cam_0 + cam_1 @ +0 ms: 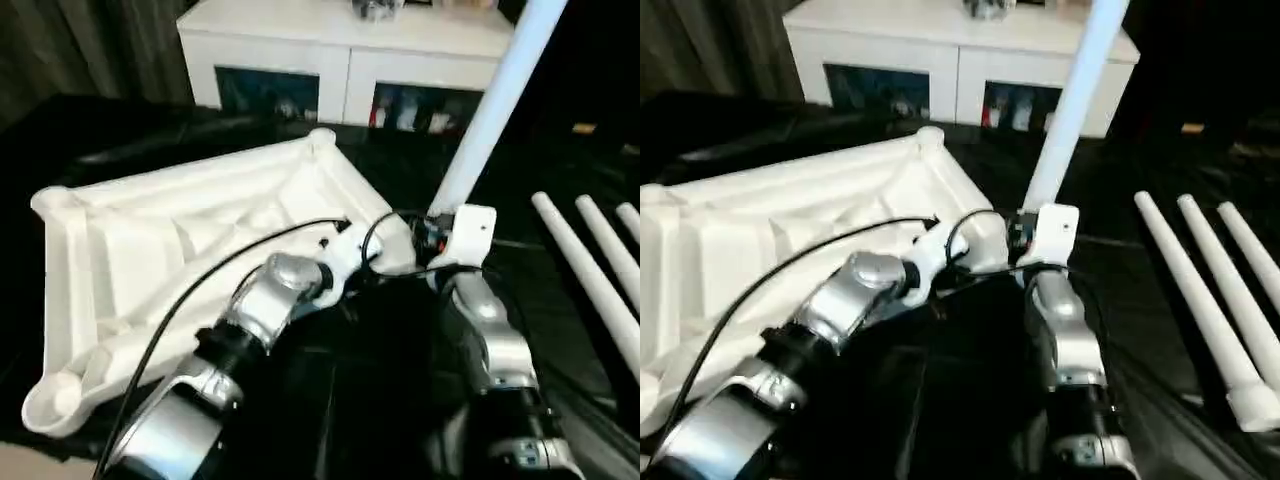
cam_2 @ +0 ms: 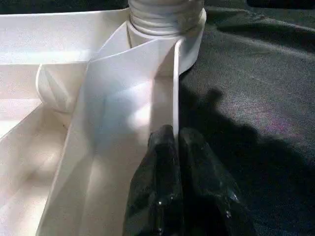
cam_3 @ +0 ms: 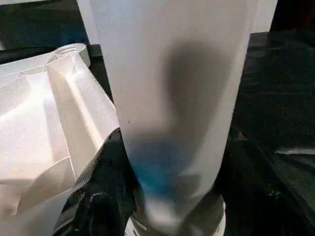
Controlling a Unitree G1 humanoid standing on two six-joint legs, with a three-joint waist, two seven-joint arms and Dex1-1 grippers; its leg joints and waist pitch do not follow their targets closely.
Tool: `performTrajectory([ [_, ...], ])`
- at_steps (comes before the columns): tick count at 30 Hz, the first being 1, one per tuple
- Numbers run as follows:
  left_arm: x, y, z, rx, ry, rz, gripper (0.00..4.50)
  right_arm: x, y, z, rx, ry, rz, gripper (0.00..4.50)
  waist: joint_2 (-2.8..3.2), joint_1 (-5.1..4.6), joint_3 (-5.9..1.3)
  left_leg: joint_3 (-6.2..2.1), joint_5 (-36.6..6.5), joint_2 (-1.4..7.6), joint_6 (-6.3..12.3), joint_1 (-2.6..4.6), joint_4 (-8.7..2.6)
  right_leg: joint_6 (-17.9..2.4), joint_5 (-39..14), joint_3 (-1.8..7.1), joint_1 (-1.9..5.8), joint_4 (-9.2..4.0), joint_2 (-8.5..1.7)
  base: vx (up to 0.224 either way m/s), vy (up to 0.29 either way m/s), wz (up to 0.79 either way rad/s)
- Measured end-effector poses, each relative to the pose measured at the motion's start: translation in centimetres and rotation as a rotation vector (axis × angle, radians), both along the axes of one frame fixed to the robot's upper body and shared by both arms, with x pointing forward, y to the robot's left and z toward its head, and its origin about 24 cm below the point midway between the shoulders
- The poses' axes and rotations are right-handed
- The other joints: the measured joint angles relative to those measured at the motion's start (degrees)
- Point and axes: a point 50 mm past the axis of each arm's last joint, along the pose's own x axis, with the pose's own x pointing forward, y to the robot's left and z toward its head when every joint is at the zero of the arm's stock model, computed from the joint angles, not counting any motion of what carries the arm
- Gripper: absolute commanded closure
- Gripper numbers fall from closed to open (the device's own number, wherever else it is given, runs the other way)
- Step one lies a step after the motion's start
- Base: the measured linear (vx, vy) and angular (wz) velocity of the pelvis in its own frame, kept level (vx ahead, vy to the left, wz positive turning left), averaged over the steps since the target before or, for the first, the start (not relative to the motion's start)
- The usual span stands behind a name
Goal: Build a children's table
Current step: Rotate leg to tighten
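Note:
The white tabletop [image 1: 150,240] lies upside down on the dark floor, ribs up. One white leg [image 1: 490,110] stands tilted in its near right corner socket [image 2: 165,14]. My right gripper [image 3: 172,196] is shut on this leg low down, a black finger [image 3: 96,191] on each side of it. My left gripper [image 2: 174,135] is shut on the tabletop's thin raised rim [image 2: 175,83], just short of that same socket. In the head views both grippers meet at that corner, the right gripper [image 1: 440,235] at the foot of the leg.
Three more white legs [image 1: 1200,300] lie side by side on the dark floor to my right. A white cabinet [image 1: 340,50] with dark glass doors stands behind the tabletop. A black cable [image 1: 200,290] runs along my left forearm.

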Motion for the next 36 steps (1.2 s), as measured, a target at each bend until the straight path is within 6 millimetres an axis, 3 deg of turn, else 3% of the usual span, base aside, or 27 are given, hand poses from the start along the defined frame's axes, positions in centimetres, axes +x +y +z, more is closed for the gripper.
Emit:
performTrajectory([
  [4, 0.1, -0.1, 0.0, 0.001, -0.001, -0.001, 4.50, 0.0, -0.1, -0.1, 0.012, -0.017, -0.004, 2.46, 0.00, 0.04, 0.00, -0.01, 0.00, 0.01, 0.00, -0.01, 0.00, 0.02, 0.01, -0.01, -0.01, 0.00, 0.00, 0.000, 0.000, 0.00],
  [7, 0.2, -0.1, -0.1, 0.000, -0.003, -0.004, 4.50, 0.0, -0.2, -0.2, 0.025, -0.029, 0.006, 1.76, 0.00, 0.07, 0.00, -0.01, 0.00, 0.01, 0.00, -0.05, -0.01, 0.04, 0.00, -0.01, -0.02, -0.07, 0.00, 0.000, 0.000, 0.00],
  [11, 0.6, 1.3, 0.2, 0.007, -0.035, -0.015, 4.50, -1.6, 0.0, -0.2, 0.133, -0.060, 0.100, 1.54, 0.20, -0.36, 0.12, -0.01, 0.00, 0.01, 0.00, -0.14, -0.08, 0.43, 0.06, -0.01, -0.26, -0.09, 0.00, 0.000, 0.000, 0.00],
  [17, 0.1, 2.8, 0.4, -0.004, -0.042, -0.101, 4.50, -3.5, -1.6, 0.5, 0.082, -0.078, 0.271, 0.95, 0.58, -0.33, 0.17, -0.01, 0.00, 0.03, 0.00, -0.11, -0.49, 0.47, 0.14, -0.09, -0.45, -0.07, 0.02, 0.000, 0.000, 0.00],
  [20, -0.9, 4.6, 0.4, -0.023, -0.018, -0.210, 4.50, -5.7, -3.9, 1.3, 0.014, -0.065, 0.396, 0.64, 0.96, -0.02, 0.11, 0.00, 0.00, 0.06, 0.00, -0.13, -0.56, 0.68, -0.08, -0.10, -0.49, -0.07, 0.04, 0.000, 0.000, 0.00],
  [24, -1.6, 6.8, 0.5, -0.021, 0.006, -0.296, 4.50, -7.1, -5.2, 1.7, 0.003, -0.020, 0.507, 0.47, 1.16, -0.41, 0.16, 0.00, 0.00, 0.07, 0.00, -0.16, -0.52, 0.71, -0.14, -0.05, -0.54, -0.08, 0.09, 0.000, 0.000, 0.00],
  [28, -2.5, 7.9, 0.6, -0.013, 0.049, -0.374, 4.50, -8.2, -5.7, 2.1, -0.004, 0.025, 0.658, 0.47, 1.17, -0.10, 0.19, 0.01, 0.00, 0.08, 0.00, -0.19, -0.48, 0.70, -0.15, -0.05, -0.50, -0.16, 0.07, 0.000, 0.000, 0.00],
  [36, -3.5, 8.6, 0.8, 0.006, 0.104, -0.476, 4.50, -9.8, -4.3, 1.4, -0.014, 0.107, 0.881, 0.47, 1.15, 0.72, 0.20, 0.03, 0.00, 0.07, -0.01, -0.20, -0.45, 0.70, -0.15, -0.04, -0.48, -0.18, 0.05, 0.000, 0.000, 0.00],
])
